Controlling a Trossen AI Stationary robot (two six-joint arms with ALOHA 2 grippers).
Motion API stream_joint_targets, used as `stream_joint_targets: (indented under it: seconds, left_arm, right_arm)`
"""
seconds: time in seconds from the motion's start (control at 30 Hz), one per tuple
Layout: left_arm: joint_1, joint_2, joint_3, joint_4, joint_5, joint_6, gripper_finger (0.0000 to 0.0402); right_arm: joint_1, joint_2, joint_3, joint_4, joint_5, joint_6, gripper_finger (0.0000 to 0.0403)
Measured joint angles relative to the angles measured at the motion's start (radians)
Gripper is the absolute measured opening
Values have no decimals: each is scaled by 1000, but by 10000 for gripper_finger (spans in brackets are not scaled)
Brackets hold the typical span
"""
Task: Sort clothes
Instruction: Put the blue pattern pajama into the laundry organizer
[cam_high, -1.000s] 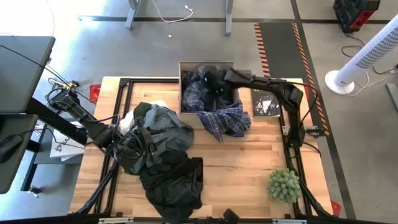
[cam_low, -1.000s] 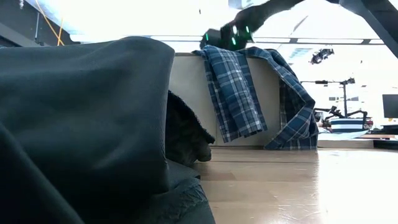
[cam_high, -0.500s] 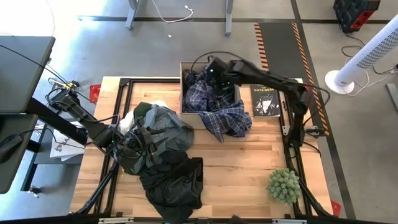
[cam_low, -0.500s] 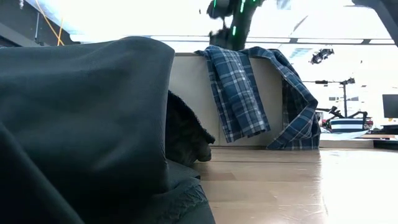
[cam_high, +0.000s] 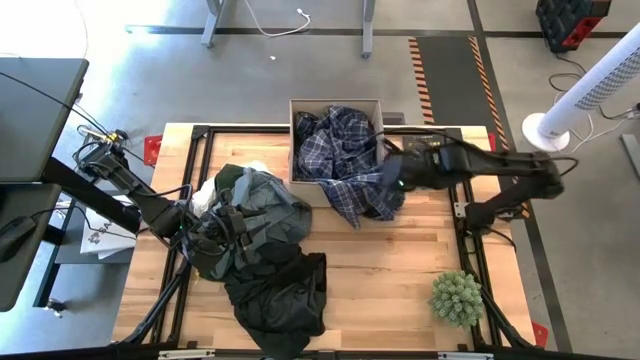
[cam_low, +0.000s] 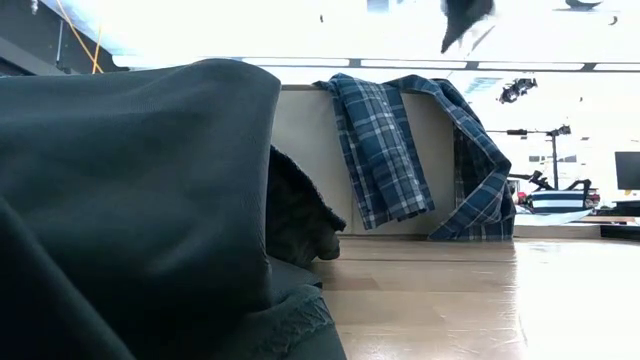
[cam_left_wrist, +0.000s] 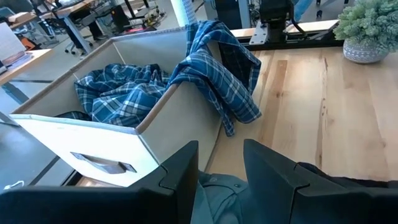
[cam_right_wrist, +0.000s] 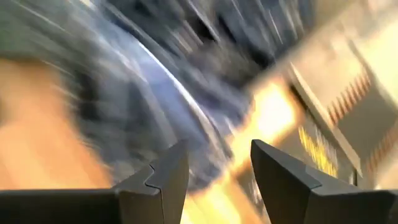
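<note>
A navy-and-white plaid shirt (cam_high: 340, 160) lies in the tan box (cam_left_wrist: 155, 118), and part of it hangs over the box's near wall (cam_low: 385, 150). My right gripper (cam_high: 392, 182) passes open above the table just right of that hanging part, holding nothing (cam_right_wrist: 217, 152). A grey-green garment (cam_high: 255, 215) is heaped at the left. A black one (cam_high: 285, 290) lies in front of it and a white one (cam_high: 256, 167) peeks out behind. My left gripper (cam_high: 213, 228) is part open above the grey-green heap, pointing at the box (cam_left_wrist: 221, 152). My left gripper has grey-green cloth (cam_left_wrist: 219, 186) lying under and between the back of its fingers. I cannot tell whether the fingers touch it. Nothing shows between their tips.
A potted green plant (cam_high: 458, 297) stands at the table's near right. Bare wood (cam_high: 400, 260) lies between the heap and the plant. The black cloth (cam_low: 130, 200) fills the left half of the low view.
My right gripper has risen from over the box and swung toward the table's right and near edges, now passing beside the hanging part of the plaid shirt. The shirt stays in the box and over its near wall.
</note>
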Motion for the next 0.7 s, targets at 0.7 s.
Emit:
stream_joint_targets:
  seconds: [0.7]
  left_arm:
    - [0, 0, 0, 1, -14, -4, 124]
  right_arm:
    - [-104, -170, -845, 1100, -680, 198, 169]
